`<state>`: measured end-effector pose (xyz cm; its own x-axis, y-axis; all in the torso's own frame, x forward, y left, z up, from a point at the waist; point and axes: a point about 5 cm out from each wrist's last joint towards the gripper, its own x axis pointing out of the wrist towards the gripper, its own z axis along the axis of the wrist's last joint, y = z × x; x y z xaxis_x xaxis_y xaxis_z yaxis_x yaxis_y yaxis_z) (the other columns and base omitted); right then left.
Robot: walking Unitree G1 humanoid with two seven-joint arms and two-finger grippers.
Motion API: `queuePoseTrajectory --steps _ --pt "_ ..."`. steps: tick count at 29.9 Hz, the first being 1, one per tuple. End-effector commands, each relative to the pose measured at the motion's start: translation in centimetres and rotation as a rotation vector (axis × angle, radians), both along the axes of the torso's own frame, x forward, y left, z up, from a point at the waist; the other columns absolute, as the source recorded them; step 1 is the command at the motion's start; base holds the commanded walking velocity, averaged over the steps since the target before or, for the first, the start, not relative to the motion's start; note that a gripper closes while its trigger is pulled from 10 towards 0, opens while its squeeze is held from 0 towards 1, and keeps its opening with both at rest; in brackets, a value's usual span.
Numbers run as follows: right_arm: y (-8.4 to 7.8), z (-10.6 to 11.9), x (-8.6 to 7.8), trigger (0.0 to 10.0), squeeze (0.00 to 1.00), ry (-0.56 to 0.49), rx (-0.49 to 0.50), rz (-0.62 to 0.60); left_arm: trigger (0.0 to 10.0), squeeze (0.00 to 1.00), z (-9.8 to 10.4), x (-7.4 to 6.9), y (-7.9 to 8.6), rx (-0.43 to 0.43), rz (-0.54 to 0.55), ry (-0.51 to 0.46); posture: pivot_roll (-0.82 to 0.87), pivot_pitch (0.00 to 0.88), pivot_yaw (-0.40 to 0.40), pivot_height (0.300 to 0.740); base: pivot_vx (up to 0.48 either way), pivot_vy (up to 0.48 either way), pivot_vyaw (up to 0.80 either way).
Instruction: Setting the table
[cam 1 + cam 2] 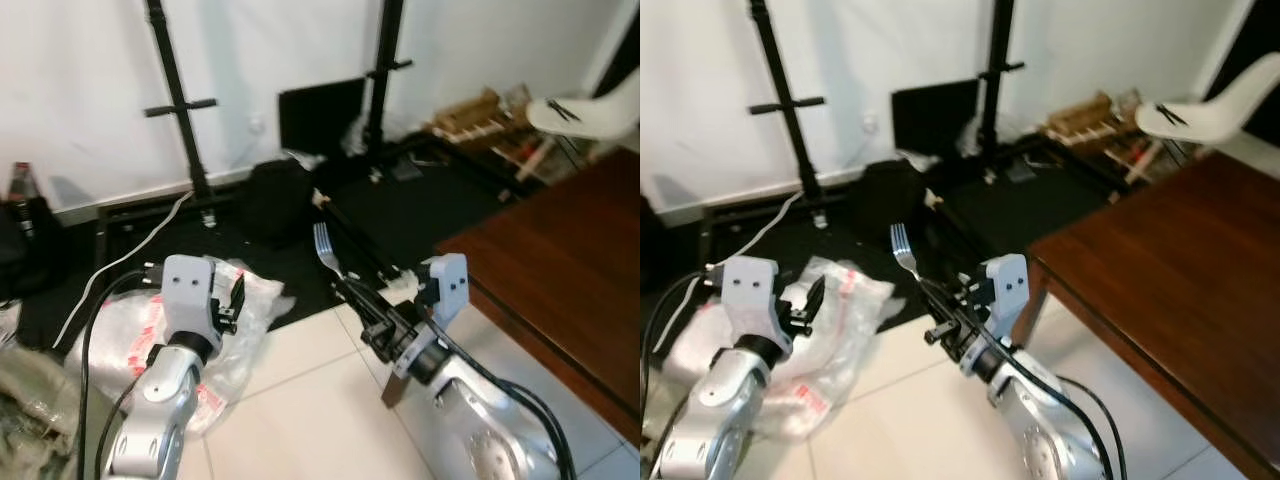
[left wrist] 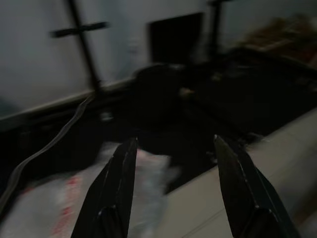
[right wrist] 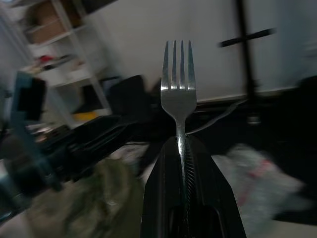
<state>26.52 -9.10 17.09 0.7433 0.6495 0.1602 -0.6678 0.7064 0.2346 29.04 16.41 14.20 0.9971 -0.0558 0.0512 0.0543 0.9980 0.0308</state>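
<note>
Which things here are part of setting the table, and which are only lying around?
Part of the job:
fork, held in the shut right gripper
wooden table
left gripper, open and holding nothing

Lying around:
plastic bag
white chair
black stands

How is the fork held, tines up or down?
Tines up. The right gripper is shut on the fork handle, and the tines stand above the black fingers.

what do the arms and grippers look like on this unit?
Both arms are silver metal with rounded shells. Each wrist carries a pale grey, boxy camera housing with two small dark dots on its face. The left gripper and right gripper have long, black, tapering fingers on black hardware. Black cables loop along both forearms; the white cable by the left arm lies on the floor.
</note>
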Motion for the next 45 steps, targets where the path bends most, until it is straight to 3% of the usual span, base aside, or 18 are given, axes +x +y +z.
queuePoseTrajectory --steps 1,45 --pt "-0.35 -0.44 -0.07 10.0 0.00 0.017 -0.005 -0.004 10.0 0.00 -0.65 -0.24 0.00 0.003 0.005 0.026 -0.08 0.000 0.076 0.740 0.000 0.000 0.73" --pt "0.13 -0.33 -0.20 10.0 0.00 0.013 0.008 0.026 10.0 0.00 -0.53 -0.24 0.07 0.004 0.018 0.028 -0.08 0.000 0.079 0.740 0.000 0.000 0.73"
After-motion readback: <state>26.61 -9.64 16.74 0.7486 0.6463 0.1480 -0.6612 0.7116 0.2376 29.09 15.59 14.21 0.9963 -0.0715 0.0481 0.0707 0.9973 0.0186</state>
